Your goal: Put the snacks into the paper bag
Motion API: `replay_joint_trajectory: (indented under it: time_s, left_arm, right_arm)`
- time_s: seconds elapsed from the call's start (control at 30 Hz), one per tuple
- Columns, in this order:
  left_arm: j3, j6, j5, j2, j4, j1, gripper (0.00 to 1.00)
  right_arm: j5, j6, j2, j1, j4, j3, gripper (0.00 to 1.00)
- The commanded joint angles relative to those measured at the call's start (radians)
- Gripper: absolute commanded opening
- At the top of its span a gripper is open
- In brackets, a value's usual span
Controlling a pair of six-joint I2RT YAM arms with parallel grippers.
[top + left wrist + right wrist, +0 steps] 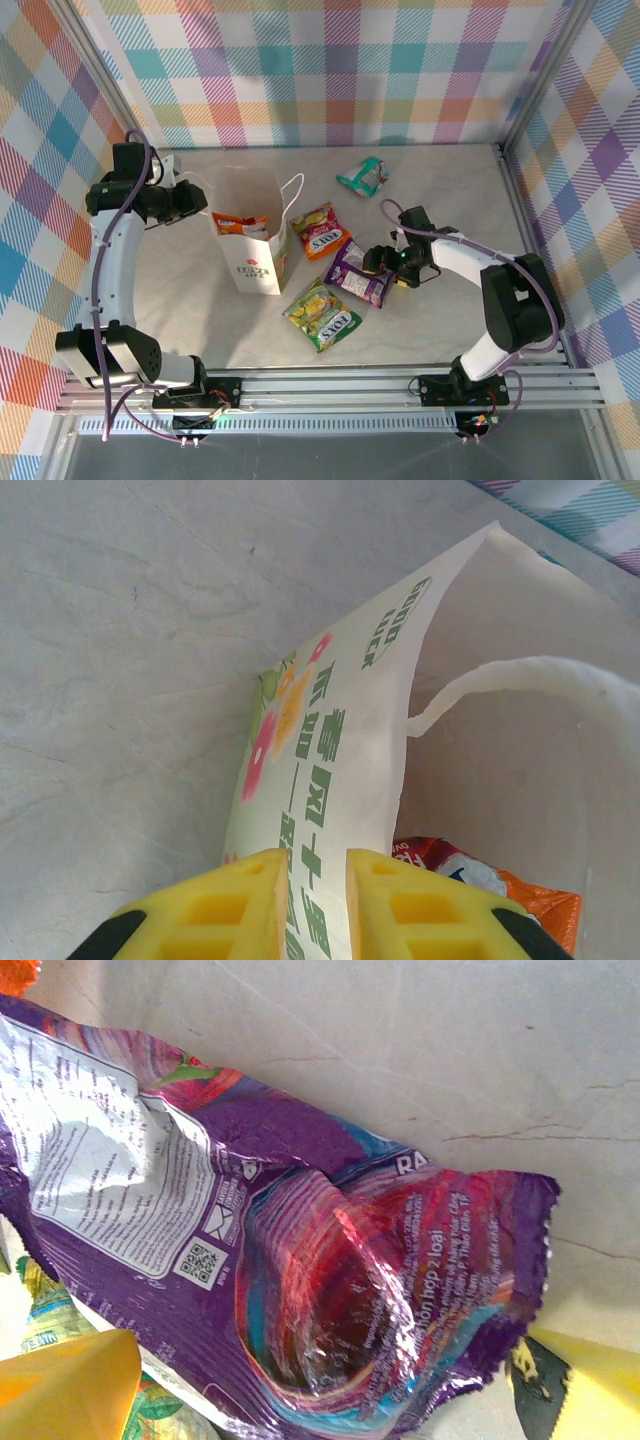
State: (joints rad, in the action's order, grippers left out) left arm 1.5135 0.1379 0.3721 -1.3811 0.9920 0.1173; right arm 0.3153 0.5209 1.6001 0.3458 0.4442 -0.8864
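Though at least one orange-red packet already lies inside the paper bag, standing at 9 o'clock on the worktop, four lie outside: an orange packet at the bag's 3 o'clock, a purple packet at 4, a green-yellow packet at 5 and a teal packet at 2. The left end effector hovers by the bag's 9 o'clock wall with nearly closed fingers, while the right end effector hangs spread wide over the purple packet, gripping nothing; whether it touches is unclear
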Motion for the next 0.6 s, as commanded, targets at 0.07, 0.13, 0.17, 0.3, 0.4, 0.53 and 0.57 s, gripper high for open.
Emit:
replay_joint_trajectory:
  time_s: [0.07,0.13,0.17,0.3,0.4,0.53,0.57]
  left_arm:
    - [0.013,-0.004,-0.010,-0.003,0.000,-0.008,0.23]
    - [0.015,-0.004,-0.009,-0.003,0.000,-0.009,0.23]
    - [0.014,-0.004,-0.008,-0.003,0.002,-0.008,0.23]
    - [0.020,-0.006,-0.013,-0.001,0.006,-0.008,0.23]
    - [0.024,-0.006,-0.012,-0.003,0.007,-0.009,0.23]
    - [0.026,-0.004,-0.007,-0.007,0.005,-0.008,0.23]
    - [0.027,-0.003,-0.006,-0.009,0.004,-0.008,0.23]
  right_arm:
    - [0.034,0.028,0.033,0.010,-0.039,0.007,0.94]
    - [0.026,0.028,0.046,0.021,-0.034,0.000,0.93]
    - [0.020,0.028,0.052,0.028,-0.032,-0.002,0.93]
    - [0.008,0.027,0.070,0.049,-0.028,-0.012,0.92]
    - [0.007,0.023,0.072,0.066,-0.027,-0.019,0.92]
    - [0.006,0.023,0.068,0.084,-0.020,-0.032,0.91]
    - [0.005,0.024,0.065,0.088,-0.018,-0.036,0.91]
